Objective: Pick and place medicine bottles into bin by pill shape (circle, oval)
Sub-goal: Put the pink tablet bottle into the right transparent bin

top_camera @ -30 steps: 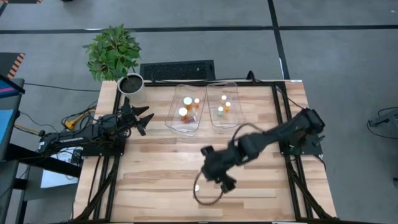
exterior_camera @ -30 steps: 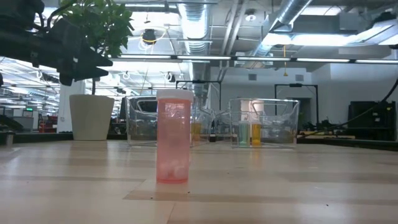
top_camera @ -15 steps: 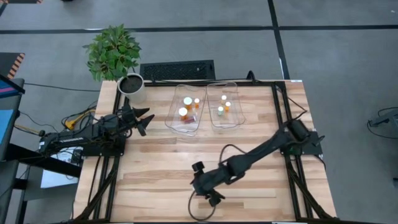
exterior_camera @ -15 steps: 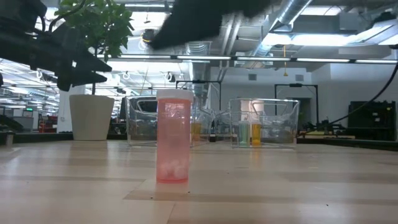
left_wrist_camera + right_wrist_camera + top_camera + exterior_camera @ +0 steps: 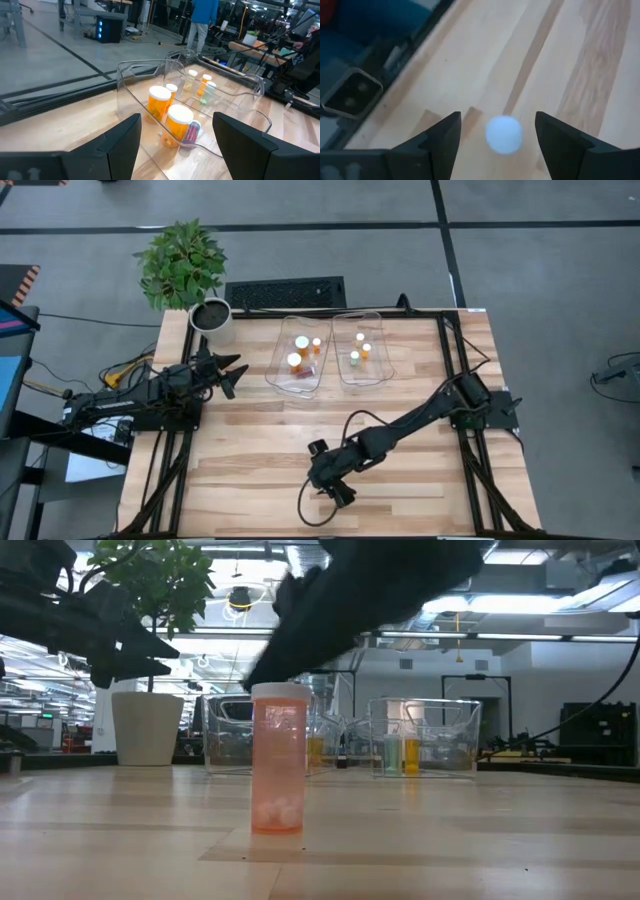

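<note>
One medicine bottle (image 5: 278, 762) with an orange translucent body, a white cap and white pills at its bottom stands upright on the wooden table near its front edge. My right gripper (image 5: 323, 479) hangs over it, open. In the right wrist view its two fingers stand on either side of the white cap (image 5: 504, 134) without touching it. In the low view the gripper (image 5: 350, 600) is a dark mass just above the cap. My left gripper (image 5: 232, 376) waits open at the table's left side. Several more bottles (image 5: 170, 112) lie in two clear bins (image 5: 297, 360).
Two clear bins stand side by side at the table's far middle, the left bin (image 5: 283, 376) and the right bin (image 5: 377, 360). A white plant pot (image 5: 211, 316) stands at the far left corner. A cable loop (image 5: 312, 510) hangs by the right arm near the front edge.
My right gripper has gone toward the table's near edge and a little left, and down, until it hangs right over the standing bottle. In the low view it has come in from above. The bottle has stayed where it was.
</note>
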Available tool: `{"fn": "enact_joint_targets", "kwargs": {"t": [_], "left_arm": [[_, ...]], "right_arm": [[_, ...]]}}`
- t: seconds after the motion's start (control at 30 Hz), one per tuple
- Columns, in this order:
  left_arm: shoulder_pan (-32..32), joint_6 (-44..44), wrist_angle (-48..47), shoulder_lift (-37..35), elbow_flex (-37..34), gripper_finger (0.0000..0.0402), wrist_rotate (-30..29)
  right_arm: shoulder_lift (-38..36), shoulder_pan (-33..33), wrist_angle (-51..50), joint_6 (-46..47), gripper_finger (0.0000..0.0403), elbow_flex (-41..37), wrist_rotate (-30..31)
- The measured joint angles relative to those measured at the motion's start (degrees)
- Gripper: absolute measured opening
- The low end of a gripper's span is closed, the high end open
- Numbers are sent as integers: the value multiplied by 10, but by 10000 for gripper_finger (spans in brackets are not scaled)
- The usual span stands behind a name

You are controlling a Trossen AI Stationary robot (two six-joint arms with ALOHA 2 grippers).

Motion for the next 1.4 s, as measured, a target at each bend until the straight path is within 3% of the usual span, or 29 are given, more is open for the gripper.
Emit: {"fn": "enact_joint_targets", "kwargs": {"t": [0.87,1.4], "left_arm": [[0,1,0,0,0,240,0],[0,-2,-1,0,0,240,12]], "right_arm": [[2,-7,-9,3,265,0,-1],[2,-3,-5,19,244,-4,-1]]}}
